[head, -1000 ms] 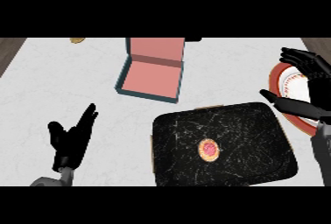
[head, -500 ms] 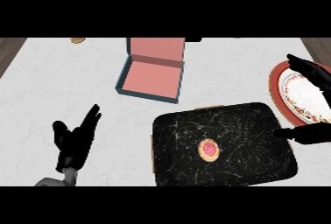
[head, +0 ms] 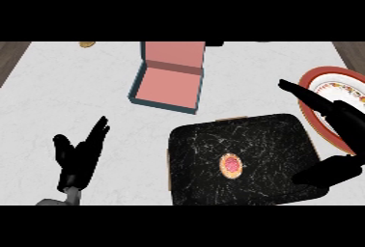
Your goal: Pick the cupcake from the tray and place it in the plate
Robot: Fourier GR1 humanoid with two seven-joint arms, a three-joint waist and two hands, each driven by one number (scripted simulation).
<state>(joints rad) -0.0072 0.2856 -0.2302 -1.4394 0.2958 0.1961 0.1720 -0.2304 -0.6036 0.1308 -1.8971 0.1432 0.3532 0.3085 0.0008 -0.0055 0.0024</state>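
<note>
From the head view, you look steeply down on a pale marbled counter. A black marbled tray sits low and right of centre. On it, toward its lower middle, rests the cupcake, a small round thing with a pink top and a tan rim, seen from straight above. It stands alone on the tray, touched by nothing.

Your right hand comes in from the right edge, spread wide: the fingers reach up and left over the gap between tray and plate, while the thumb lies across the tray's lower right corner. It is open and holds nothing, and is still apart from the cupcake.

The plate, white with a red patterned rim, lies just right of the tray, partly hidden by that hand.

Your left hand rests at the lower left, fingers straight and pointing up, holding nothing.

An open pink box with a dark blue outside sits above the tray, well apart from the cupcake.

Expect the cupcake to be light and soft, its topping easily squashed. Judge your hold on the tan sides, low down, not the pink top.
</note>
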